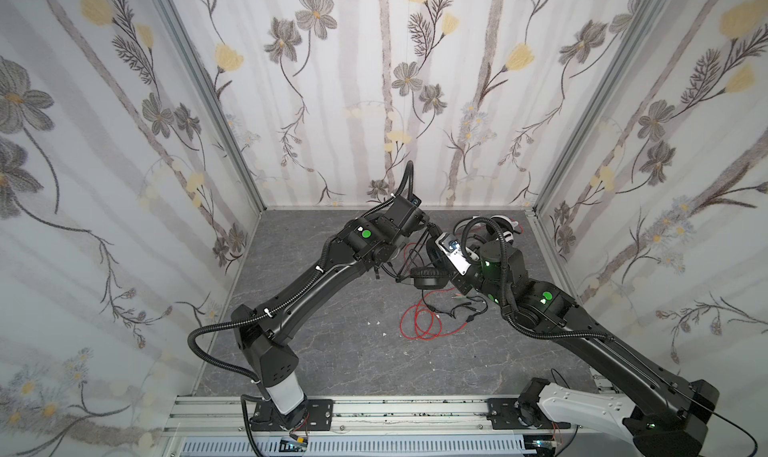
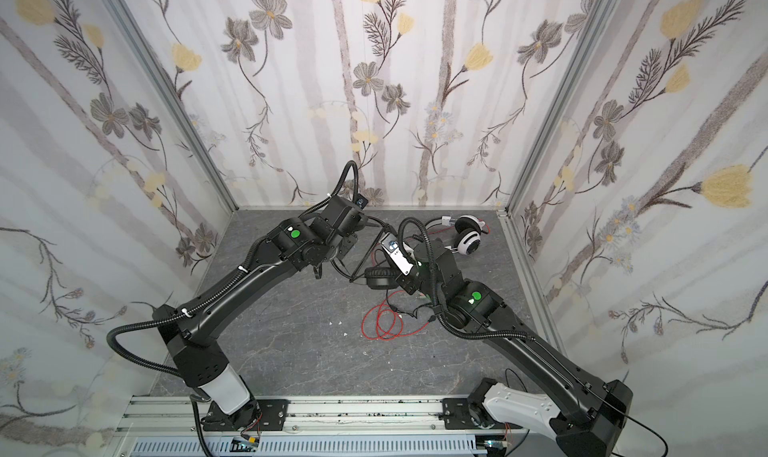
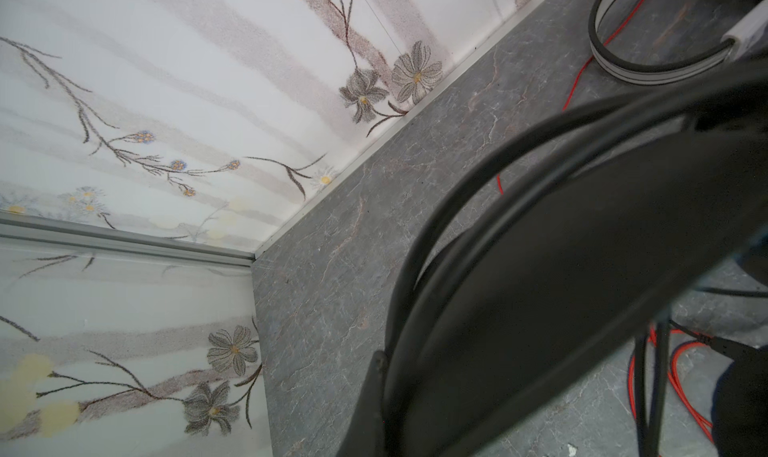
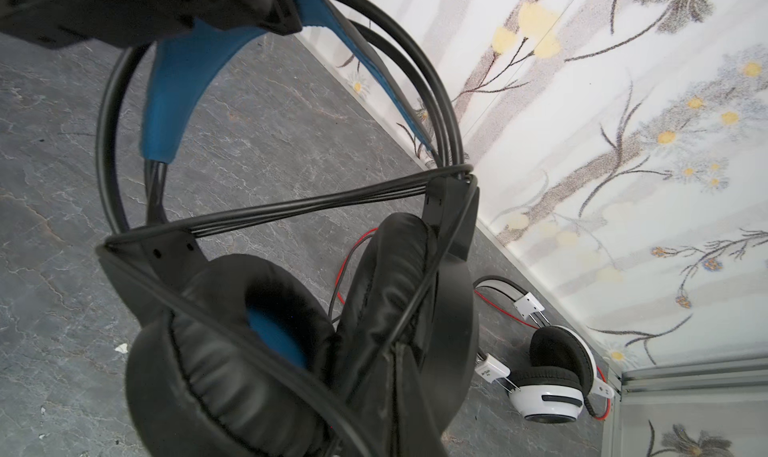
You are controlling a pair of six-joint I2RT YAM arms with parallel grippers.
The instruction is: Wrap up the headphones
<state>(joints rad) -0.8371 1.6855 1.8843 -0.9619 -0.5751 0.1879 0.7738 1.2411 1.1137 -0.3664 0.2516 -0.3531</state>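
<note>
The black headphones (image 1: 428, 279) (image 2: 379, 279) hang above the floor between both grippers. Their blue inner headband (image 4: 166, 114) faces the right wrist camera, and the black cable (image 4: 291, 210) crosses the frame in several turns. My left gripper (image 1: 432, 227) (image 4: 187, 6) is shut on the top of the headband (image 3: 582, 268). My right gripper (image 2: 397, 273) (image 4: 386, 392) sits at the ear pads, shut on the black cable that runs down over a pad. The white headphones (image 1: 505, 226) (image 2: 469, 237) (image 4: 548, 396) lie in the far right corner, untouched. Their red cable (image 1: 419, 322) (image 2: 382, 326) loops loosely on the floor.
The slack end of the black cable with its plugs (image 1: 461, 307) lies on the grey stone-pattern floor (image 1: 332, 351) beside the red loops. Flowered walls (image 1: 332, 102) close off the back and both sides. A metal rail (image 1: 374, 409) runs along the front.
</note>
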